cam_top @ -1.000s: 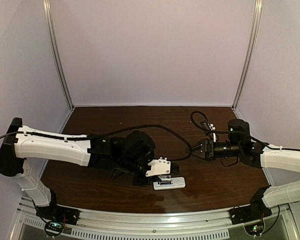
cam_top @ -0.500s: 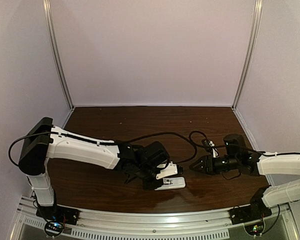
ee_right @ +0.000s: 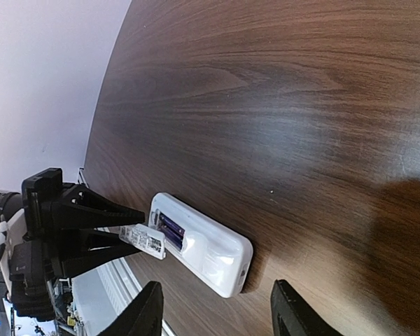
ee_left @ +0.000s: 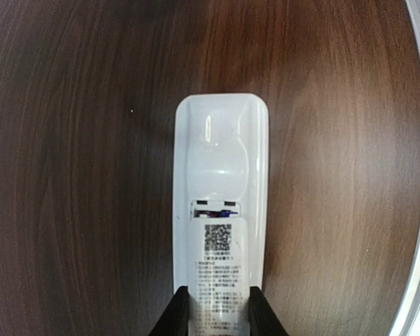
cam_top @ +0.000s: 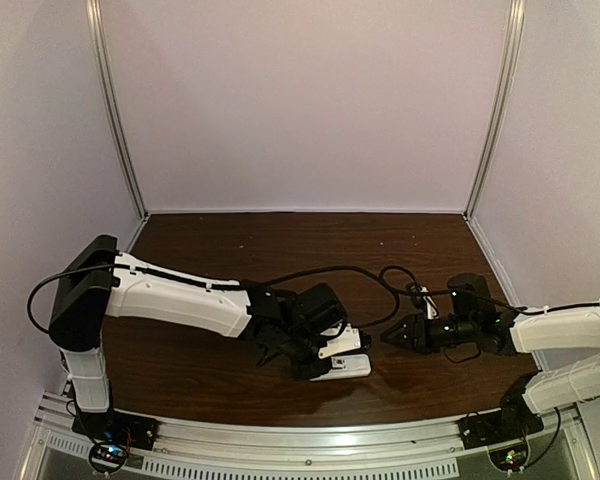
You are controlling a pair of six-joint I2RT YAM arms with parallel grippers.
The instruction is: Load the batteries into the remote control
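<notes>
White links [cam_top: 170,295], black joints [cam_top: 315,305], looping black cables [cam_top: 325,267]

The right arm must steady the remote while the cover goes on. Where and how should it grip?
Probably the bare rounded end of the remote control, jaws across its width, from the right: it lies flat, back up, and the left gripper holds the cover at the other end.

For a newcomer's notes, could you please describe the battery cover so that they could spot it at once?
Near the front edge of the dark wooden table lies the white remote control, back up. At one end, held in the left gripper, is the battery cover: the only piece bearing a QR-code label.
</notes>
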